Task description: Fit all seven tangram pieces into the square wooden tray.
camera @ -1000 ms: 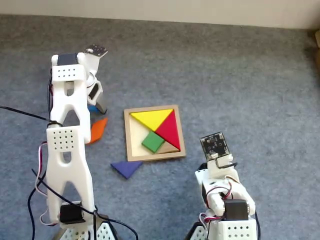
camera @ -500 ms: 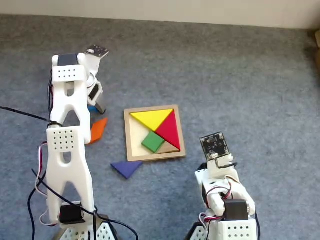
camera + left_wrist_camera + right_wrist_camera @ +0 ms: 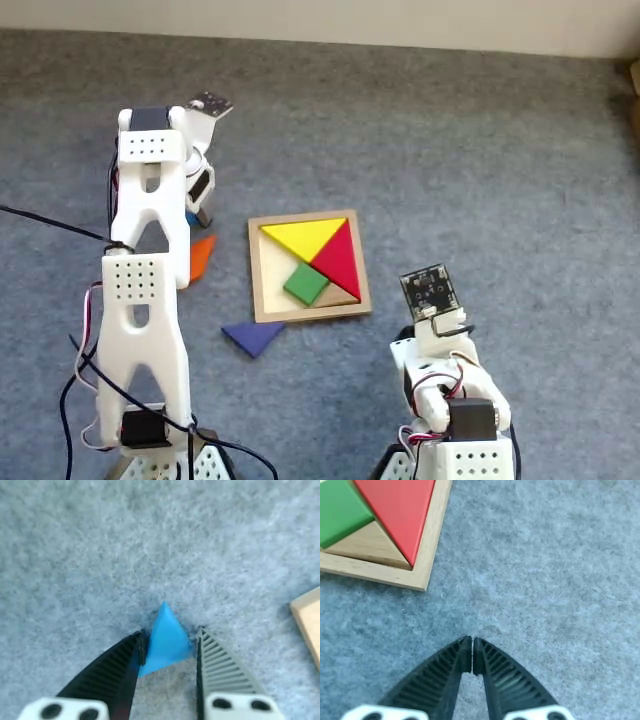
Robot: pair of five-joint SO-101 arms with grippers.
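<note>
Pinching one light-blue triangle (image 3: 167,647), the left tool (image 3: 171,631) stands off to the left of the square wooden tray (image 3: 255,270), which holds four pieces. One orange piece (image 3: 202,255) and one purple triangle (image 3: 252,336) lie outside it on the carpet (image 3: 480,160). The right tool (image 3: 472,642) is closed and empty.

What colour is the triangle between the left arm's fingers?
The triangle is blue; the left wrist view shows it best.

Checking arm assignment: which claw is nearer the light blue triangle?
Left. The left claw is shut on the light blue triangle, pressing on two of its sides. The right claw is shut over bare carpet off the wooden tray's corner, on the tray's far side from the triangle.
</note>
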